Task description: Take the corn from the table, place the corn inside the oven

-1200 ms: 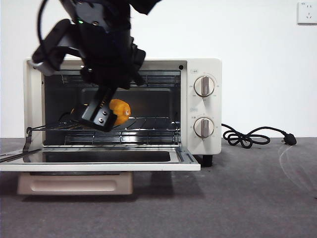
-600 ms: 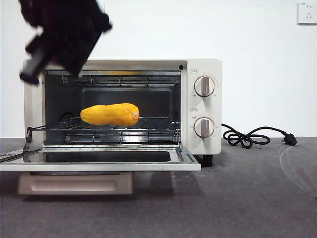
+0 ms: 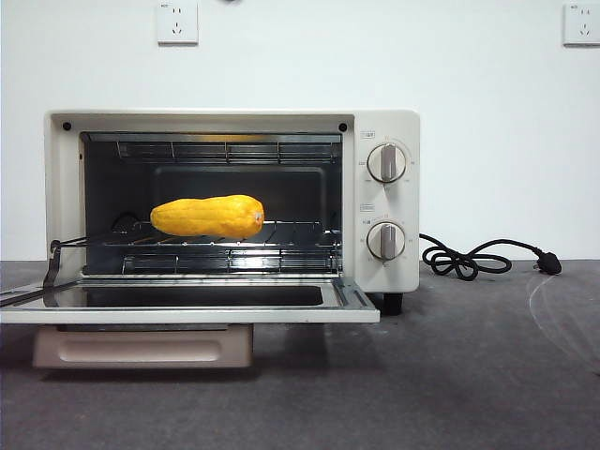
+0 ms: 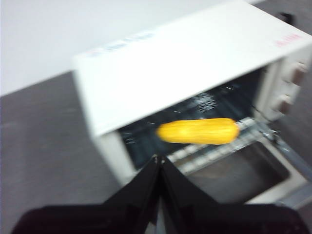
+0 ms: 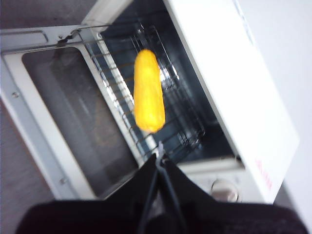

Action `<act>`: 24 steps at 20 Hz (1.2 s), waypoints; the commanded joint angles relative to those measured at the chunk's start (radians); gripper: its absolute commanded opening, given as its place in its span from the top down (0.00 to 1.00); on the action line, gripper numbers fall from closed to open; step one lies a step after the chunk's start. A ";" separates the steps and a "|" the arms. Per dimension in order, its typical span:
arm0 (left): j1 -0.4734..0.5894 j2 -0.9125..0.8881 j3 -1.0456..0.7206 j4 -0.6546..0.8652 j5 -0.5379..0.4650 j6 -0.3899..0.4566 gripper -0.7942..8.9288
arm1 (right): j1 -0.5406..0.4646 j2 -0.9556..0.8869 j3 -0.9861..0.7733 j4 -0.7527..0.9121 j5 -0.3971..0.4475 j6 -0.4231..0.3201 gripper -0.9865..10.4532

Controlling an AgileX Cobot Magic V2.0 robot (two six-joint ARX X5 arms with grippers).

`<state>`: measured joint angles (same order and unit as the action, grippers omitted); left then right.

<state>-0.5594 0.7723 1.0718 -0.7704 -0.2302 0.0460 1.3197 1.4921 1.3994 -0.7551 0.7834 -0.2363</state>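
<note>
- Nearest the front camera, the table (image 3: pixel 469 375) runs dark grey and mottled across the whole width, with the drop-down door (image 3: pixel 187 305) of the oven (image 3: pixel 389 127) lying open and level just above it.
- Behind the door, the corn (image 3: pixel 208 217) lies lengthwise on the wire rack (image 3: pixel 291 246) inside the cavity, its pale stub end pointing toward the knob side, nothing touching it.
- To the right of the cavity stand the two round knobs (image 3: pixel 386 162); beyond the oven's right side the black cord (image 3: pixel 469 260) trails across the table to its plug.
- Neither arm shows in the front view. From above, the left gripper (image 4: pixel 159 163) hangs well clear of the oven with its jaws pressed together and empty; the right gripper (image 5: pixel 159 157) likewise hangs above the open door, jaws closed on nothing.
- The corn looks to be where the task wants it, so the placing appears done.
- Judged from this, a clean finish calls for both arms to stay high and clear of the open door and rack, since a knock to either could roll the cob forward off the wires.
</note>
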 commanded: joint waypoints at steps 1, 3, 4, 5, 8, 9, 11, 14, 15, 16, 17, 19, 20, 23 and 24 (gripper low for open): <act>0.034 0.074 0.000 0.026 0.118 0.037 0.93 | 0.001 -0.069 -0.003 -0.042 -0.054 0.119 0.92; 0.068 0.127 0.000 0.040 0.203 0.037 0.93 | -0.002 -0.121 -0.003 -0.062 -0.100 0.138 0.92; 0.092 0.152 0.000 0.046 0.253 0.037 0.93 | -0.007 -0.148 -0.003 -0.068 -0.128 0.142 0.92; 0.118 0.175 0.000 0.051 0.305 0.037 0.93 | -0.014 -0.177 -0.003 -0.075 -0.157 0.149 0.92; 0.211 0.226 0.000 0.054 0.463 0.037 0.93 | -0.043 -0.241 -0.003 -0.093 -0.244 0.158 0.92; 0.243 0.235 -0.001 0.052 0.511 0.037 0.93 | -0.056 -0.260 -0.003 -0.102 -0.270 0.158 0.92; 0.323 0.248 -0.002 0.045 0.615 0.037 0.93 | -0.097 -0.299 -0.003 -0.119 -0.324 0.158 0.92; 0.437 0.251 -0.005 0.026 0.736 0.037 0.93 | -0.169 -0.343 -0.003 -0.144 -0.414 0.158 0.92; 0.469 0.251 -0.007 0.018 0.764 0.037 0.93 | -0.194 -0.354 -0.003 -0.152 -0.446 0.158 0.92; 0.506 0.251 -0.010 0.008 0.793 0.038 0.93 | -0.224 -0.365 -0.003 -0.161 -0.485 0.156 0.92; 0.543 0.251 -0.013 -0.006 0.818 0.045 0.93 | -0.257 -0.374 -0.003 -0.168 -0.526 0.154 0.92; 0.606 0.251 -0.018 -0.039 0.853 0.065 0.93 | -0.322 -0.389 -0.003 -0.184 -0.614 0.145 0.92; 0.637 0.251 -0.023 -0.052 0.871 0.073 0.93 | -0.357 -0.391 -0.003 -0.193 -0.665 0.138 0.92; 0.710 0.251 -0.052 -0.063 0.923 0.082 0.93 | -0.454 -0.391 -0.004 -0.219 -0.809 0.119 0.92; 0.728 0.251 -0.065 -0.066 0.937 0.085 0.93 | -0.481 -0.390 -0.004 -0.227 -0.846 0.110 0.92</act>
<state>0.1532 1.0245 1.0256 -0.8314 0.6895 0.1066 0.8555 1.0985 1.3994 -0.9825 -0.0280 -0.1097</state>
